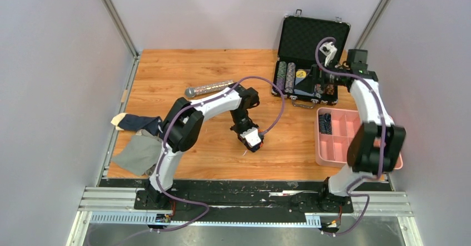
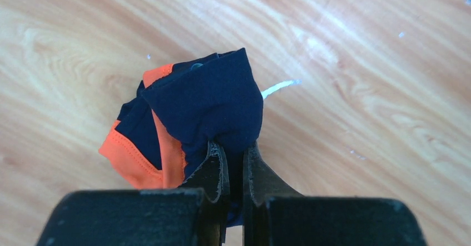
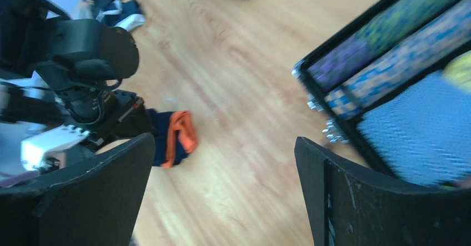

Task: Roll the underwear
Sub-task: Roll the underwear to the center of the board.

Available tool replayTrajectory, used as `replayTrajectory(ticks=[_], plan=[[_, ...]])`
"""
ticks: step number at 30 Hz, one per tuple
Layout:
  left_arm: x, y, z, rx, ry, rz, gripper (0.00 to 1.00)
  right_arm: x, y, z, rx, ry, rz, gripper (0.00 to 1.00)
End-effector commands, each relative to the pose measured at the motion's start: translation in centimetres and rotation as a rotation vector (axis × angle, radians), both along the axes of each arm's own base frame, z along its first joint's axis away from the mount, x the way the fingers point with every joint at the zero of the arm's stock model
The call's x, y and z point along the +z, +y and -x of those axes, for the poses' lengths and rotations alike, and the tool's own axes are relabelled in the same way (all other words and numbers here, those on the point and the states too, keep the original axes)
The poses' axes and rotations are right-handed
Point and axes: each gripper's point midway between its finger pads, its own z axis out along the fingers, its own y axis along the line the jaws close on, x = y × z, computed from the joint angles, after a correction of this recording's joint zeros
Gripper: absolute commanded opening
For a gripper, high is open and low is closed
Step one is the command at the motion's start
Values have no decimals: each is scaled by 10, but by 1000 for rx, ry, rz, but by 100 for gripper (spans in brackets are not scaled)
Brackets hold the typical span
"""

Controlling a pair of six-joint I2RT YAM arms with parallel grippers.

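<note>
The plain navy underwear (image 2: 205, 104) with an orange patch is bunched into a small bundle on the wooden table (image 2: 361, 90). My left gripper (image 2: 236, 151) is shut on its near edge, with navy cloth pinched between the fingers. From above, the left gripper (image 1: 254, 145) sits mid-table and hides that bundle. The right wrist view shows the same underwear (image 3: 173, 135) beside the left arm. A second, striped navy underwear (image 1: 136, 124) lies rolled in the pink tray. My right gripper (image 3: 225, 146) is open and empty, hovering by the case (image 1: 319, 86).
An open black case of poker chips (image 1: 311, 63) stands at the back right. A pink compartment tray (image 1: 344, 137) sits at the right. A silver microphone (image 1: 208, 88) lies behind the left arm. A flat grey cloth (image 1: 139, 154) lies near the table's left front corner.
</note>
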Motion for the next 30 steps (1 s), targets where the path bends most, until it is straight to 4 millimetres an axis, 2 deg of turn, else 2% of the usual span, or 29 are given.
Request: replayTrajectory(ticks=[1,5,7,9,11,13,15,17,19,22,25,28,30], plan=[[1,54,80,24,363,-408,0,72,-12,-3,-144,-468,200,100],[-4,37,82,78,406,-413,0,102,-22,33,-275,-700,295,100],[-9,30,81,117,429,-426,0,111,-11,64,-218,-773,322,100],[-15,23,78,171,456,-449,0,111,13,105,-59,-853,347,100],[-25,18,76,217,489,-474,0,101,34,147,92,-938,381,99],[-31,14,74,258,508,-501,0,78,47,186,233,-1002,395,94],[-38,8,71,303,530,-522,0,60,58,221,369,-1068,371,86],[-42,-1,66,353,554,-523,0,42,67,247,474,-1068,325,78],[-44,-8,65,406,601,-523,0,19,75,257,552,-978,296,77],[-46,-16,62,488,679,-534,0,-15,86,250,591,-810,323,76],[-48,-19,64,536,748,-539,0,-37,102,241,648,-792,338,70],[-48,-19,64,569,794,-540,0,-56,117,242,712,-797,332,62],[-48,-17,65,592,831,-548,1,-69,122,239,720,-786,350,63]])
